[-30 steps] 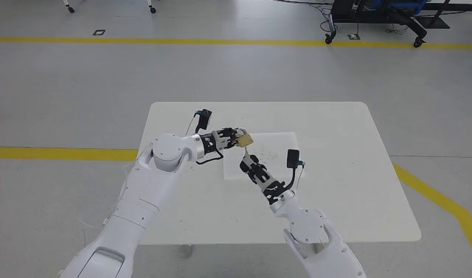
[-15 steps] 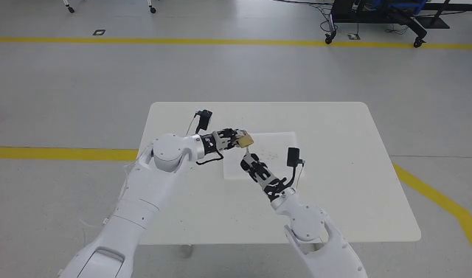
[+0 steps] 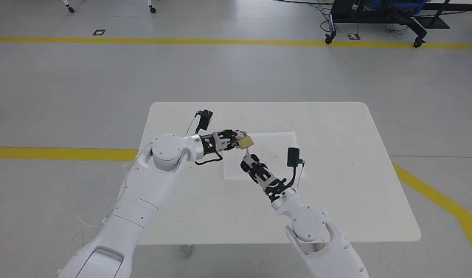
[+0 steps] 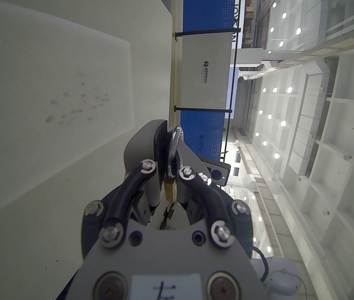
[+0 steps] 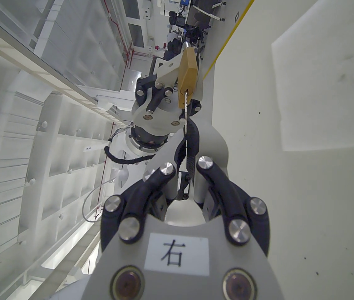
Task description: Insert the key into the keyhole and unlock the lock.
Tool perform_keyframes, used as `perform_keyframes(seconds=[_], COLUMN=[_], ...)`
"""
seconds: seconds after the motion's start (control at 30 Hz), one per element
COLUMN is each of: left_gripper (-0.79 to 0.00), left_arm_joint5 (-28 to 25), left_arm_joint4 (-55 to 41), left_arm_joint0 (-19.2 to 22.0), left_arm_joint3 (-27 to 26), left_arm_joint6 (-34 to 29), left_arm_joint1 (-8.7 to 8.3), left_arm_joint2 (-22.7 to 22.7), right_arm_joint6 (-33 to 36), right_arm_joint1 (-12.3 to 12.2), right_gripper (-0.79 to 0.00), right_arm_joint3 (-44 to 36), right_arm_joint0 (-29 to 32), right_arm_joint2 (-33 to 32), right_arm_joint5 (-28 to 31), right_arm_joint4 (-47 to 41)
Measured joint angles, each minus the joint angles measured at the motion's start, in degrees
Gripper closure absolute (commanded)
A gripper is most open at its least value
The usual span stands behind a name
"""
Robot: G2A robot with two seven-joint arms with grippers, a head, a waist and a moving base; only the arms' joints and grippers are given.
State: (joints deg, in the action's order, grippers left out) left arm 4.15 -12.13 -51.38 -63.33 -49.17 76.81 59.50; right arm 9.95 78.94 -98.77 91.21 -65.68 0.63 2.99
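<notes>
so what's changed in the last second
Very little. The right arm eased its elbow slightly forward over the table, while the right gripper stayed put, holding the key with its tip at the keyhole of the padlock. The left gripper still holds the padlock in the same spot.

2 white arms [image 3: 147,197], grey fingers [image 5: 214,140], black linkages [image 5: 223,185], silver screws [image 5: 205,161], black cables [image 5: 117,159].

This is a large industrial hall: a grey floor [image 3: 221,79] with yellow lines [image 3: 184,40], a wheeled rack [image 3: 383,16], and a high ceiling [image 4: 336,73] with many lamps [image 4: 283,123].
</notes>
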Motion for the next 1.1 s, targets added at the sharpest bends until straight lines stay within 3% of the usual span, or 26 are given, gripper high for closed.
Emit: perform_keyframes(seconds=[0.73, 0.77, 0.8, 0.83, 1.1], left_gripper=[0.0, 0.0, 0.0, 0.0, 0.0], left_arm_joint5=[-2.3, -2.4, -2.5, -2.6, -1.3], left_arm_joint4=[2.9, 2.9, 2.9, 2.8, 0.6], left_arm_joint0=[0.1, 0.1, 0.1, 0.1, -0.2], left_arm_joint3=[-0.7, -0.7, -0.7, -0.6, -0.5], left_arm_joint6=[-5.4, -5.9, -6.1, -6.0, -2.8], left_arm_joint1=[-0.61, -0.64, -0.67, -0.69, -0.48], left_arm_joint2=[-1.6, -1.6, -1.6, -1.6, -1.3], right_arm_joint6=[0.3, 0.4, 0.5, 0.6, 0.6], right_arm_joint1=[-0.4, -0.4, -0.4, -0.4, -0.5], right_gripper=[0.0, -0.265, -0.708, -0.785, -0.785], right_arm_joint3=[-1.1, -1.0, -1.0, -1.0, -1.1], right_arm_joint0=[0.0, -0.1, -0.1, -0.1, 0.0], right_arm_joint2=[-0.8, -0.8, -0.9, -0.9, -1.1], right_arm_joint5=[-1.3, -1.3, -1.3, -1.3, -1.3], right_arm_joint4=[-0.6, -0.7, -0.8, -1.0, -0.9])
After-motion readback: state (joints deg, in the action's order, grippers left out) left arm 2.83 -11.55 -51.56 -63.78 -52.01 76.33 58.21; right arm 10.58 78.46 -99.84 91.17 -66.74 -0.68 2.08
